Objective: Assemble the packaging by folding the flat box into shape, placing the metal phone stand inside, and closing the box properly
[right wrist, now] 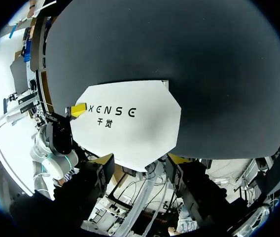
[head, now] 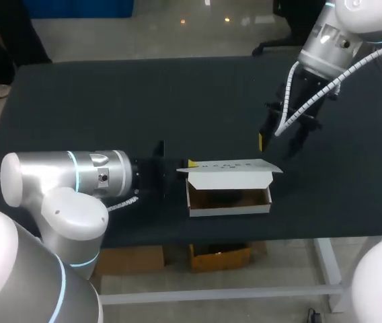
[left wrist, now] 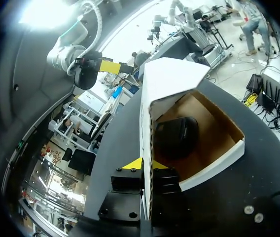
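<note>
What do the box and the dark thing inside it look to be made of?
The box: corrugated cardboard, matte white outside, raw brown inside; the fluted cut edge shows in the left wrist view. The phone stand: dark and dull; could be coated metal or plastic, the look does not settle it.

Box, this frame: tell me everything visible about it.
The box is white cardboard outside, brown inside: a shallow open tray lying flat near the front edge of the table. Its lid is open, hinged along the far side, printed face up. A dark phone stand lies inside. The left gripper grips the box's left end, jaws either side of the cardboard.
</note>
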You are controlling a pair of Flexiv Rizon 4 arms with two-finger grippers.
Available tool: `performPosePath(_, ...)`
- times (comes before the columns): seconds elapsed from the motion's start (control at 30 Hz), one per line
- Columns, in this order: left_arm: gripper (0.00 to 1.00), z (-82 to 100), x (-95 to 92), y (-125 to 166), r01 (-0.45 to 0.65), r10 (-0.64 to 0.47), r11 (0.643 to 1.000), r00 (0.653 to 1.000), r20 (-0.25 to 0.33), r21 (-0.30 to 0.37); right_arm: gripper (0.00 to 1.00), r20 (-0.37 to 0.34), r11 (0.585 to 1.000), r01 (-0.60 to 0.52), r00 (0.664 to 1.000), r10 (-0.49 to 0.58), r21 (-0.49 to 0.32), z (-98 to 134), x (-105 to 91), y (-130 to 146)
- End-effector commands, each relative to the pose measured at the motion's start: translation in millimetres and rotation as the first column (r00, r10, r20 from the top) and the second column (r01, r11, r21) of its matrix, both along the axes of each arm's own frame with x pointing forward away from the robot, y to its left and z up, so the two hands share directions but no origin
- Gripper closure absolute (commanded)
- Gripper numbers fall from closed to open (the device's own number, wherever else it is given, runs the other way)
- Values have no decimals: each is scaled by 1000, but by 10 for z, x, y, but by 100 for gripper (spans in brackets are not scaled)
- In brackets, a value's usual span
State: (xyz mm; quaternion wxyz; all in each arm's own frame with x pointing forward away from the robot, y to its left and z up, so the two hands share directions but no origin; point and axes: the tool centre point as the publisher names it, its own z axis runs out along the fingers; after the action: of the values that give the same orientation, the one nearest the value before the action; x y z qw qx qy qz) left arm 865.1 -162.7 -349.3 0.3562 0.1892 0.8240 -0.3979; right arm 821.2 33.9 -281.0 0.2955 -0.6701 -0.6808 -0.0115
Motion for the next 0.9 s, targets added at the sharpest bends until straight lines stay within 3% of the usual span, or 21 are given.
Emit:
performPosePath(0.03,100,-55,-43,-22,-6,6,1000,1000,12,-4,52,-5,1000,11,1000,-11,3,-64,-30,-46)
performPosePath(0.4,100,-73,-68,-31,-3,3,1000,1000,29,1,56,-30,1000,15,999,-15,-13,-274,-94,5)
performPosePath(0.9,100,-83,-75,-18,1,-1,1000,1000,30,-4,59,-40,1000,26,999,-27,-10,-393,-84,5)
